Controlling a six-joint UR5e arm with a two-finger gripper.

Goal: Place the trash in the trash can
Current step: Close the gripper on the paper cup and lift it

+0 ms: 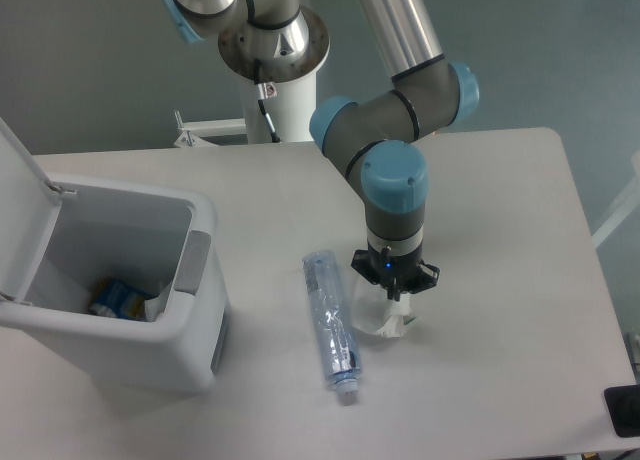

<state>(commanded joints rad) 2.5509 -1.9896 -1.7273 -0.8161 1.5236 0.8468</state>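
Note:
The trash is two pieces lying mid-table. A long clear bluish bottle (328,325) lies lengthwise with its pale cap toward the front edge. Just to its right sits a smaller translucent whitish cup (376,318). My gripper (395,291) points straight down onto the cup, its fingers drawn together on the cup's right rim. The trash can (196,320), a white bin with a grey side panel, stands at the left with its lid (18,215) swung open. It is a bottle's length away from the gripper.
Inside the bin lie a blue-and-yellow wrapper (118,298) and some white paper. The arm's base pedestal (278,75) rises at the back centre. A dark object (622,410) sits at the front right corner of the table.

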